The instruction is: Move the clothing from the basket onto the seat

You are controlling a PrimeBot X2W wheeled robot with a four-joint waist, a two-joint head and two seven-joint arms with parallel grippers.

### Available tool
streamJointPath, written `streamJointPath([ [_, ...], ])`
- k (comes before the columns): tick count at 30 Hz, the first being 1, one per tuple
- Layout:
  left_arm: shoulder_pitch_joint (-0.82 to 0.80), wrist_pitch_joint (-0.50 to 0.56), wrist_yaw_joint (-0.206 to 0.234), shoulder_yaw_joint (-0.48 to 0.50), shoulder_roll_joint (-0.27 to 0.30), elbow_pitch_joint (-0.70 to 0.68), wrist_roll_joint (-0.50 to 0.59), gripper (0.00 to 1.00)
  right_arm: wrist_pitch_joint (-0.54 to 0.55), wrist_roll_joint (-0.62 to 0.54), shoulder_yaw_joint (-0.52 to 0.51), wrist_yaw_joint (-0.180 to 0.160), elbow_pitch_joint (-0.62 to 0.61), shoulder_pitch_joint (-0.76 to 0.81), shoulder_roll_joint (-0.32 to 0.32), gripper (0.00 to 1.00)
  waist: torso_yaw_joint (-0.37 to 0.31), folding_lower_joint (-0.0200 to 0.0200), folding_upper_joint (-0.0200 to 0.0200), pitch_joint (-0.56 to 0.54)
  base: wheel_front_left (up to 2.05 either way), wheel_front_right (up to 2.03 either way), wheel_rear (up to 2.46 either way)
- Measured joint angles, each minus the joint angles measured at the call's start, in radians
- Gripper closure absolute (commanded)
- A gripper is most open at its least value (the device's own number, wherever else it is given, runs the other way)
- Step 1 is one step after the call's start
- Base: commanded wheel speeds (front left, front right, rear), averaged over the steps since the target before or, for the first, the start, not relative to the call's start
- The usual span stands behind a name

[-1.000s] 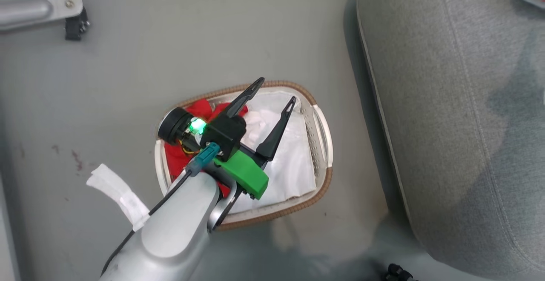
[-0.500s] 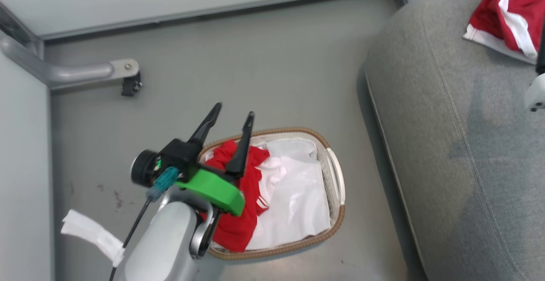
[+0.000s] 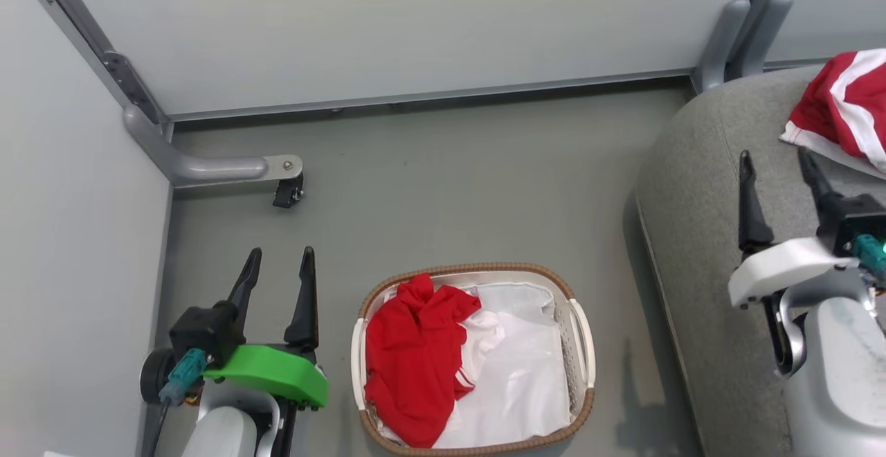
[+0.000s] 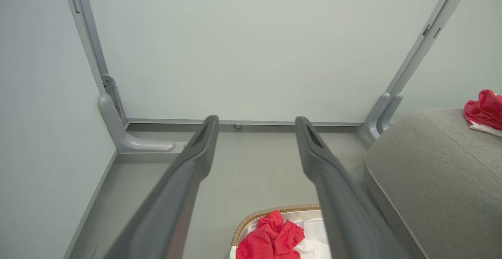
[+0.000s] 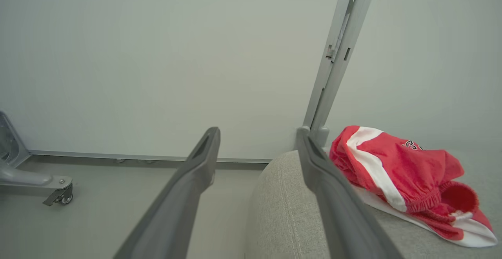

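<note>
A red garment [image 3: 415,356] with white stripes lies bunched in the left half of the cream basket [image 3: 580,346], over a glossy white liner; it also shows as red cloth [image 4: 270,239] in the left wrist view. A second red and white garment [image 3: 844,107] [image 5: 400,172] rests on the grey seat [image 3: 699,187] at the far right. My left gripper [image 3: 277,266] stands open and empty over the floor, left of the basket. My right gripper [image 3: 775,169] is open and empty above the seat, short of the garment there.
A pale wall panel runs along the back. A grey frame foot with a castor [image 3: 287,190] stands on the floor at the back left. Another grey frame post [image 3: 734,41] rises behind the seat's corner. A side panel closes the left.
The head camera has tilted up and pulled back, bringing the wall into view. My left gripper has drawn off the basket to its left. My right gripper has come into view over the seat.
</note>
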Motion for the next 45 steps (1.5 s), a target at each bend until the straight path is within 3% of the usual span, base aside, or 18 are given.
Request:
streamJointPath([
  [7,0.084,0.000,-0.001,0.033,-0.002,-0.004,0.003,0.00,0.000,0.045,0.047,0.000,-0.055,0.130,0.042,0.00,0.026,0.0000,0.0000,-0.057,0.00,0.00,0.00],
  [16,0.153,0.000,0.003,0.018,-0.003,-0.009,-0.022,0.00,0.000,0.162,0.099,0.000,-0.085,0.272,0.046,0.00,0.040,0.0000,0.0000,-0.120,0.00,0.00,0.00],
  [45,0.161,0.000,0.006,0.000,-0.003,0.001,-0.030,0.00,0.000,0.179,0.144,0.000,-0.050,0.289,0.046,0.00,0.045,0.0000,0.0000,-0.130,0.00,0.00,0.00],
])
